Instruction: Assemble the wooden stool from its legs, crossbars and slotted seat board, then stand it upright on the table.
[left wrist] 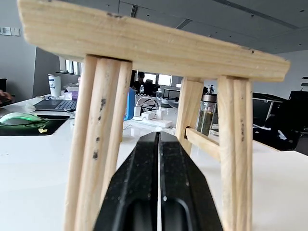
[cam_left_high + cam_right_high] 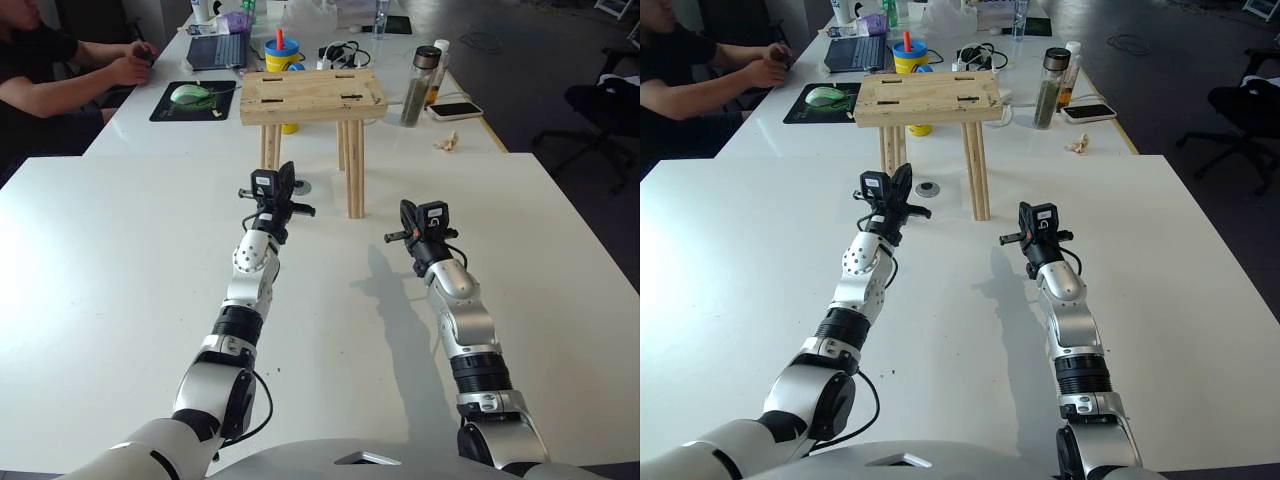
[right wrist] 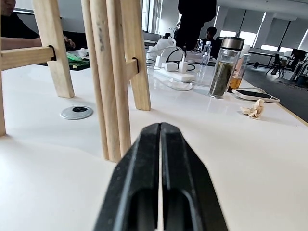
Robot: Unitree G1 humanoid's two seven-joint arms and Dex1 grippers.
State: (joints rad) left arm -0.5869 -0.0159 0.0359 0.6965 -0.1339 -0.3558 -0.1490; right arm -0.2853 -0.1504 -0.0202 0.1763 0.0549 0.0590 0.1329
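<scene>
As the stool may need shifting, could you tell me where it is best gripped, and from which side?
Probably its near right leg, at mid height, from the robot's side with the right pincer, opened first. That leg stands upright, slim and unobstructed just ahead of it; the seat board looks too wide to span.

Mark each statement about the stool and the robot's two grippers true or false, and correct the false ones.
1. The stool stands upright on the white table. True.
2. The left gripper holds a stool leg. False: its jaws are shut on nothing, just short of the stool.
3. The right gripper has open jaws. False: they are shut.
4. A bottle stands beyond the stool, to its right. True.
</scene>
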